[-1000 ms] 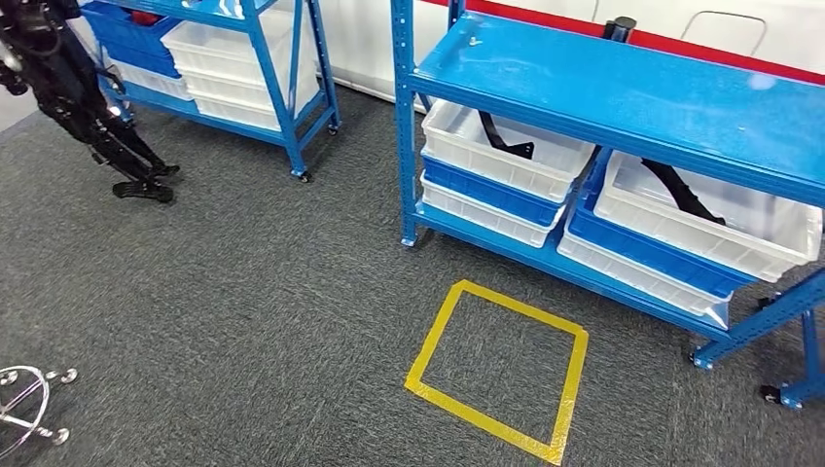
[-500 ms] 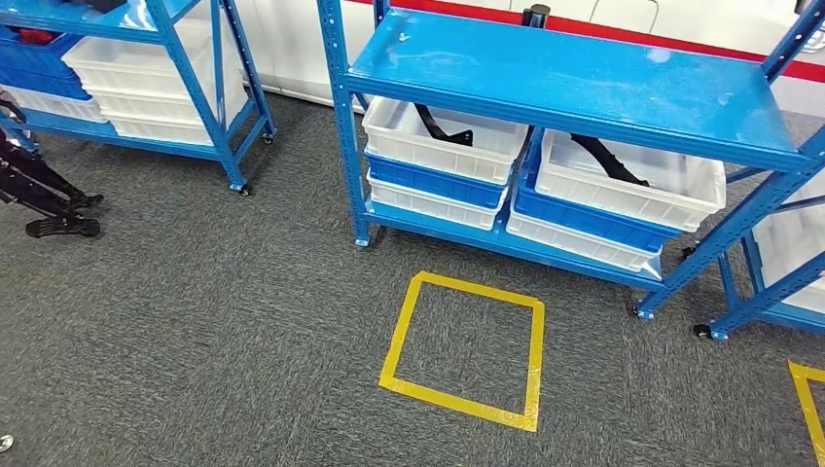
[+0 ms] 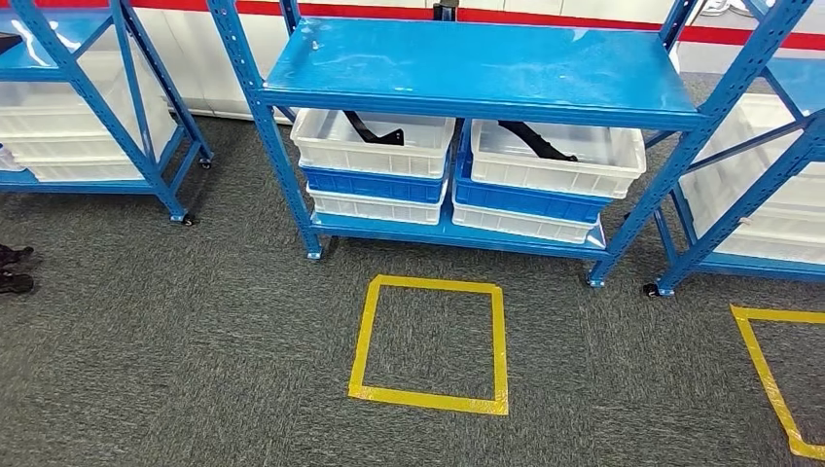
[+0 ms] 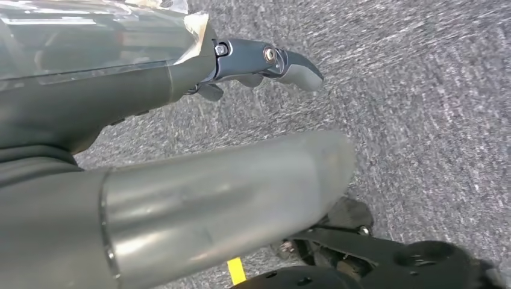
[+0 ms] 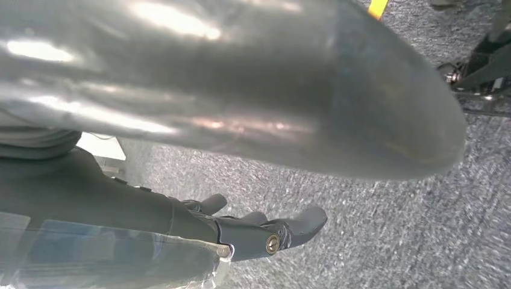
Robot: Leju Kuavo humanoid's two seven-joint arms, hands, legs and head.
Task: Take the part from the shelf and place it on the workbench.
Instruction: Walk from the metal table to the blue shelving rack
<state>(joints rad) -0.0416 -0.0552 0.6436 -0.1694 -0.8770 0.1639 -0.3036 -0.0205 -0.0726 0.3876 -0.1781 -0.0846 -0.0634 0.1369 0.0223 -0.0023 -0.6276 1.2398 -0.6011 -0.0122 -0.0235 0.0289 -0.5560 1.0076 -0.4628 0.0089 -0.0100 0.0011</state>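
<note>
A blue shelf (image 3: 467,68) stands straight ahead in the head view. Under its top board sit two white bins side by side. The left bin (image 3: 375,151) holds a black angled part (image 3: 373,130), and the right bin (image 3: 555,161) holds a similar black part (image 3: 535,141). My left hand (image 4: 259,63) hangs over grey carpet with its fingers stretched out and nothing in them. My right hand (image 5: 265,232) also hangs over the carpet, fingers extended and holding nothing. Both hands are far from the shelf.
A yellow tape square (image 3: 433,341) marks the carpet in front of the shelf, with part of another (image 3: 773,375) at the right. More blue shelves with white bins stand at the left (image 3: 88,117) and right (image 3: 769,165). Dark feet of a stand (image 3: 15,268) show at the left edge.
The whole view has swung round: the shelf with the two bins now sits centred and square-on, and the yellow square lies straight ahead. The dark stand now shows only its feet at the left edge.
</note>
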